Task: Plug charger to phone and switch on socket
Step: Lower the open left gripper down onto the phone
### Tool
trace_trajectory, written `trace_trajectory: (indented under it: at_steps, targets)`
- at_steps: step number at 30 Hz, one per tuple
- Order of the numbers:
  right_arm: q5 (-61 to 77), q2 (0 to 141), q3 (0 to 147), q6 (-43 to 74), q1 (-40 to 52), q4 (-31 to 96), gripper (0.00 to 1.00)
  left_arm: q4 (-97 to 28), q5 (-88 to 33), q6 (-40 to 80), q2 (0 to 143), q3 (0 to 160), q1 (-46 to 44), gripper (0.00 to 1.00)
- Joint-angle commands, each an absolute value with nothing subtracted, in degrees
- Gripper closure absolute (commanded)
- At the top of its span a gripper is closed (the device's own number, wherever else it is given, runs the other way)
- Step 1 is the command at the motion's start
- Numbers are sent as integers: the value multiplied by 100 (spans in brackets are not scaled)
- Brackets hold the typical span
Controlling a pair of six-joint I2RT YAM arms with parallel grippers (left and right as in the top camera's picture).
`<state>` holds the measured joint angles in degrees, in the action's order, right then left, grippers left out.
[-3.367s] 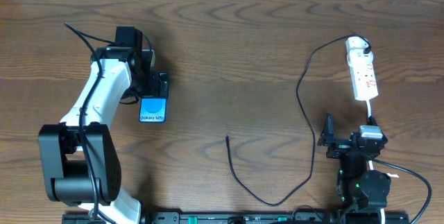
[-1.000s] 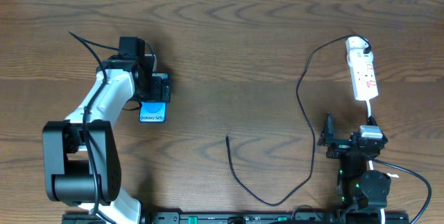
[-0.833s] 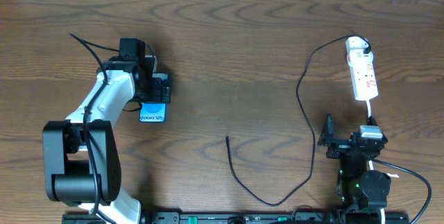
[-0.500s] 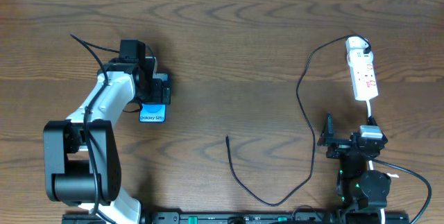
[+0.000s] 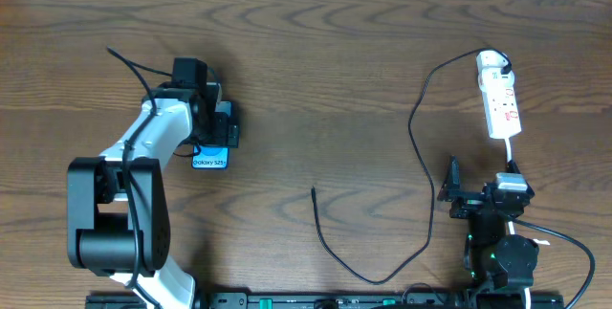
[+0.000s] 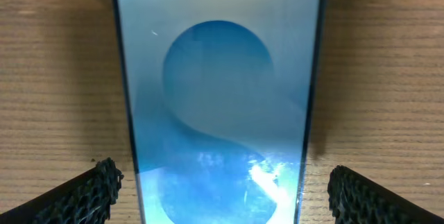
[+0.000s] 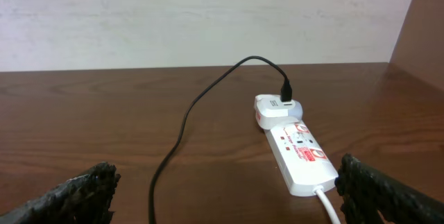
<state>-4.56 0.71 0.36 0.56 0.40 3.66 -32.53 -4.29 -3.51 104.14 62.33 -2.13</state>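
Broadly, the wooden worktop (image 5: pixel 306 60) carries everything. The left end effector (image 6: pixel 222 193) stands wide open over the phone (image 5: pixel 210 156), one finger either side of its long edges and apart from both, gripping nothing. The right end effector (image 7: pixel 222 193) is likewise wide open and empty, near the close end of the socket strip (image 5: pixel 500 99) at the far right.

The charger cable (image 5: pixel 418 137) runs from that strip's far end in a loose curve down the right side and back up to mid-worktop, where its plug tip (image 5: pixel 314 191) lies free, well apart from the phone.

The phone looks stiff, slim and glassy, so probably slippery; its long edges seem the best hold. The cable looks light and limp, so it is best pinched just behind the tip.
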Motion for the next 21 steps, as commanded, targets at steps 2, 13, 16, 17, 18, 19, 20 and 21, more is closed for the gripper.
trace_trajectory:
  at_steps: [2,13,16,17,18,19,20,21]
  targets:
    - [-480,32,30,-30,84,390,1,-3242,-71,-410,10464,6198,-403,2]
    - [-480,32,30,-30,84,390,1,-3242,-40,-233,10464,6198,-274,2]
    - [-480,32,30,-30,84,388,1,-3238,-45,-231,10466,6198,-274,2]
    - [-480,32,30,-30,84,390,1,-3234,-45,-228,10471,6198,-274,2]
    - [-480,32,30,-30,84,390,1,-3227,-45,-226,10477,6198,-274,2]
    - [-480,32,30,-30,84,390,1,-3216,-45,-202,10484,6198,-274,2]
    - [-480,32,30,-30,84,390,1,-3210,-43,-185,10492,6198,-274,2]
    - [-480,30,30,-30,84,390,1,-3203,-43,-185,10501,6198,-274,2]
